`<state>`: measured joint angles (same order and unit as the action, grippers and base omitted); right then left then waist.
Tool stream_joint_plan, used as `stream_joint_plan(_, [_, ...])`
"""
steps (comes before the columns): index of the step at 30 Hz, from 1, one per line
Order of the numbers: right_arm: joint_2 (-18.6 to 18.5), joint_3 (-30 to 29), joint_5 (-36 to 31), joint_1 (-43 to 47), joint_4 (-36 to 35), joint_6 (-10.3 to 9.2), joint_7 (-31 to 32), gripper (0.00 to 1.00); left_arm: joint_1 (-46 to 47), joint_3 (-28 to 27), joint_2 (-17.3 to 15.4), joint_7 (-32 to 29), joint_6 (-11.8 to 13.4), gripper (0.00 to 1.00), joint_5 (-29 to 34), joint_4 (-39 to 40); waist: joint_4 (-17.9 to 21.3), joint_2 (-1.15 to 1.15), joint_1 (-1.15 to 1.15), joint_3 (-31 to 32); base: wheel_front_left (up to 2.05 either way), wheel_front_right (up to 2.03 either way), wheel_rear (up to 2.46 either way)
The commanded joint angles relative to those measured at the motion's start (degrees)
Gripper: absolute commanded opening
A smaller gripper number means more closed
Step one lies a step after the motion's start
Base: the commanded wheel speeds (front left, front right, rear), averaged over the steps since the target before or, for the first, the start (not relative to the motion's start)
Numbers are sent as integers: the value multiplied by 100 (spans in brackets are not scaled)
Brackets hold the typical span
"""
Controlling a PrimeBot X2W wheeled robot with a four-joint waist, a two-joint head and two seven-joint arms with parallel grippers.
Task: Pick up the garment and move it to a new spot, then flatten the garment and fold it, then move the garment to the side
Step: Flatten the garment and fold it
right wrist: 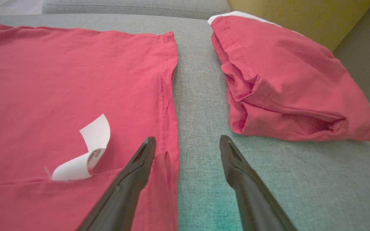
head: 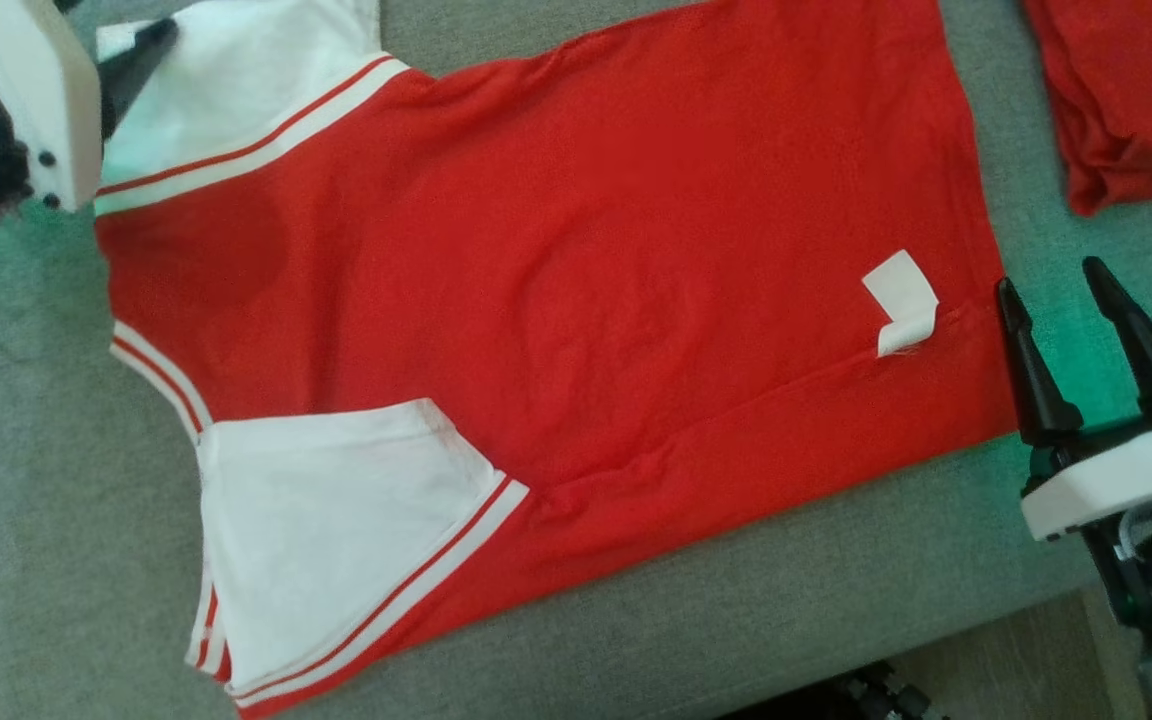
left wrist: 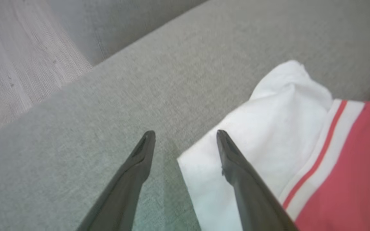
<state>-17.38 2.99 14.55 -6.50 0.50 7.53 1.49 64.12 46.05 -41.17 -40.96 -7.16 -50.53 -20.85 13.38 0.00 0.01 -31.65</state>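
Observation:
A red T-shirt (head: 576,270) with white sleeves lies spread flat on the grey couch cushion (head: 46,480). A white care label (head: 904,300) curls up near its hem. My right gripper (head: 1054,288) stands open at the hem's near corner; in the right wrist view its left finger (right wrist: 133,173) is over the hem (right wrist: 167,96), its right finger over bare cushion. My left gripper (left wrist: 185,136) is open at the far white sleeve (left wrist: 268,134); one finger (left wrist: 236,166) is over the sleeve's corner, the other over the cushion. Nothing is held.
A folded red garment (right wrist: 287,80) lies on the cushion to the right of the shirt, also seen in the head view (head: 1136,100). A yellow cushion (right wrist: 300,12) stands behind it. Wooden floor (left wrist: 14,64) runs beyond the couch edge.

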Motion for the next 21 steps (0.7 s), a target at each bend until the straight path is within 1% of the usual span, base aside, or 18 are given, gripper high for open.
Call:
stream_joint_plan(1, [-129, 70, 4, -23, -127, -4, -69, 100, 284, -182, -311, -106, -30, 100, -86, 109, 14, 0, -1, -25, 0, 0, 0])
stream_joint_plan(6, [-132, 34, -3, -96, -82, -4, -85, 100, 250, 124, -470, -496, -31, 100, -534, 274, -18, 0, -1, -75, 0, 0, 0])
stream_joint_plan(7, [-129, 24, -10, -115, -78, -4, -89, 100, 253, 181, -511, -510, -32, 80, -569, 334, -28, 0, -1, -88, 0, 0, 0])
stream_joint_plan(8, [-118, 16, -23, -134, -78, -4, -96, 100, 267, 223, -545, -469, -32, 34, -588, 398, -38, 0, -1, -103, 0, 0, 0])
stream_joint_plan(9, [-109, 9, -36, -157, -78, -4, -106, 100, 287, 248, -570, -378, -32, 0, -592, 450, -47, 0, -1, -119, 0, 0, 0])
stream_joint_plan(11, [-96, 2, -52, -198, -67, -4, -129, 100, 345, 328, -622, -125, -32, 0, -550, 579, -68, 0, -1, -147, 0, 0, 0])
stream_joint_plan(18, [-72, -45, -91, -224, -16, -4, -183, 100, 641, 631, -855, 1215, -32, 0, -4, 1003, -162, 0, -1, -175, 0, 0, 0])
stream_joint_plan(21, [-75, -77, -98, -197, -3, -4, -181, 100, 578, 764, -913, 1336, -32, 0, -86, 1198, -200, 0, -1, -158, 0, 0, 0])
